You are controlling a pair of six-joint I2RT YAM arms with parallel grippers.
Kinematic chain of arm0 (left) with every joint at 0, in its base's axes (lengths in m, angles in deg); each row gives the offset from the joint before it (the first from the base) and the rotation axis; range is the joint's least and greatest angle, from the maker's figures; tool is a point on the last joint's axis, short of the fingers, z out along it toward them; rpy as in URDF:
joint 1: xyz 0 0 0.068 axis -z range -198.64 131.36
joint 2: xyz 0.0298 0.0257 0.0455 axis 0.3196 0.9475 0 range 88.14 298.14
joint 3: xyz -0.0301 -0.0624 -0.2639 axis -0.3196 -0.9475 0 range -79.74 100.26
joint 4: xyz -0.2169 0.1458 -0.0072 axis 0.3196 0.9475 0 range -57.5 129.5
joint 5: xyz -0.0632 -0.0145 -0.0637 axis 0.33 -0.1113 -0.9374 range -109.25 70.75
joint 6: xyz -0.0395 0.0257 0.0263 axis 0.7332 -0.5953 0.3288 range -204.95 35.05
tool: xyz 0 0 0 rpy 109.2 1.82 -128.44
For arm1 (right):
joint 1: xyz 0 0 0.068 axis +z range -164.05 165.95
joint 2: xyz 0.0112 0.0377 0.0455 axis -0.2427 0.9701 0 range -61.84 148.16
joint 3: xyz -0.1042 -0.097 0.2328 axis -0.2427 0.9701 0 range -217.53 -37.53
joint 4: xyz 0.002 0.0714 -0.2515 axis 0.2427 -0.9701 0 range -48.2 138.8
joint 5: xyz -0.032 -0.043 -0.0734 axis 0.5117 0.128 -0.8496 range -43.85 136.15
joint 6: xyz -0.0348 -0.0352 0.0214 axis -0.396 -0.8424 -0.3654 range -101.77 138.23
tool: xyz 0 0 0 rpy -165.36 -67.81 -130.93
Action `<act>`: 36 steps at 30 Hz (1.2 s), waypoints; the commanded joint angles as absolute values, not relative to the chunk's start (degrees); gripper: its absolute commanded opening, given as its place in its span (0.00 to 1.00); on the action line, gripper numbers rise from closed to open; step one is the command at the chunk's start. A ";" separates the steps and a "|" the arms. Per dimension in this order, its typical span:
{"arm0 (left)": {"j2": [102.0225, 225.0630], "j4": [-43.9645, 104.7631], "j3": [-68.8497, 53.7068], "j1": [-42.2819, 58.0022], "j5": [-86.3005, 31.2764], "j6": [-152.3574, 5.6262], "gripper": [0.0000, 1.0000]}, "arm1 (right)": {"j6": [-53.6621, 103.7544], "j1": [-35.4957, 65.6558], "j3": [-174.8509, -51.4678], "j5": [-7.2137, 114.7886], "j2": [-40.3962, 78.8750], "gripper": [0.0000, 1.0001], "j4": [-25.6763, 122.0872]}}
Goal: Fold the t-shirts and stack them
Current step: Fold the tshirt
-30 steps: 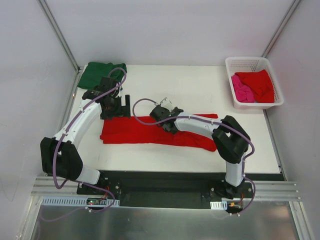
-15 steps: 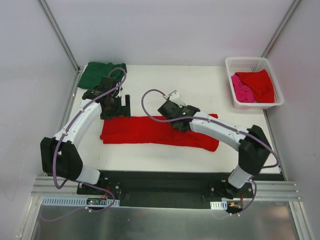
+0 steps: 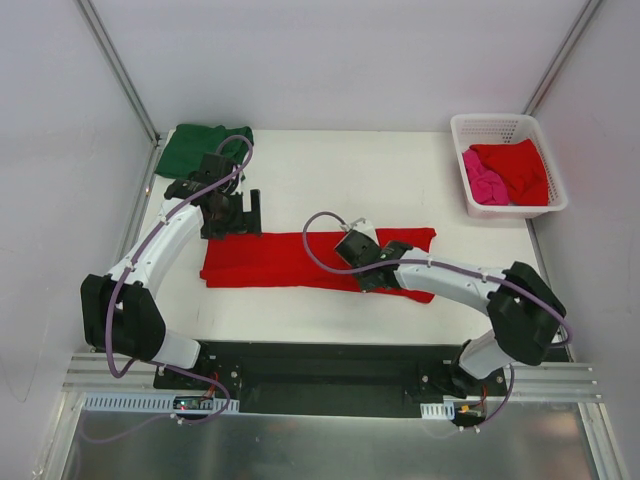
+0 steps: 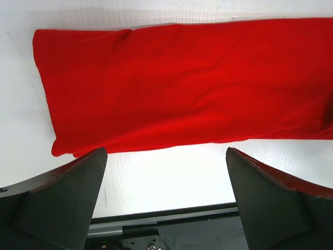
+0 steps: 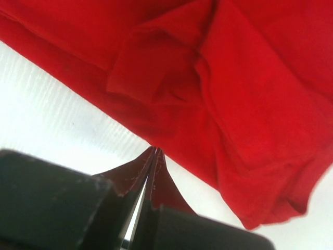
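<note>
A bright red t-shirt (image 3: 270, 262) lies folded into a long strip across the middle of the table, and spans the upper half of the left wrist view (image 4: 182, 88). My right gripper (image 3: 372, 272) is shut, its tips (image 5: 155, 149) meeting on the shirt's near hem (image 5: 234, 78), next to a folded-in sleeve. My left gripper (image 3: 232, 215) hangs wide open over the strip's left end with nothing between its fingers (image 4: 166, 151). A dark green t-shirt (image 3: 195, 145) lies folded at the far left corner.
A white lattice basket (image 3: 460, 130) stands at the far right, holding another red t-shirt (image 3: 520, 165) and a pink one (image 3: 483, 180). The table's black front rail (image 4: 171, 229) runs just below the strip's near edge.
My right arm has swung right and toward the near edge of the red shirt, and its gripper has closed there. The left arm has not moved.
</note>
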State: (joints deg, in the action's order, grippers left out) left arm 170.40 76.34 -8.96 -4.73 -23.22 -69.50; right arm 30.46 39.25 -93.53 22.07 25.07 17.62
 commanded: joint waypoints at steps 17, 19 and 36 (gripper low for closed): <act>171.28 76.10 -7.23 -4.40 -22.94 -70.53 0.99 | 26.76 36.67 -97.99 22.68 30.09 0.01 24.28; 171.37 76.18 -6.97 -4.40 -23.12 -70.44 0.99 | 25.97 36.05 -98.34 22.50 30.09 0.01 24.10; 170.58 76.18 -8.20 -4.40 -21.54 -70.97 0.99 | 23.42 33.59 -100.63 20.22 37.56 0.01 27.45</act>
State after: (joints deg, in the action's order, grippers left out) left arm 171.55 76.27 -8.85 -4.73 -23.09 -69.57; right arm 24.65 33.85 -97.69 23.10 36.37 26.32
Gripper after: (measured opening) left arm 0.993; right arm 0.012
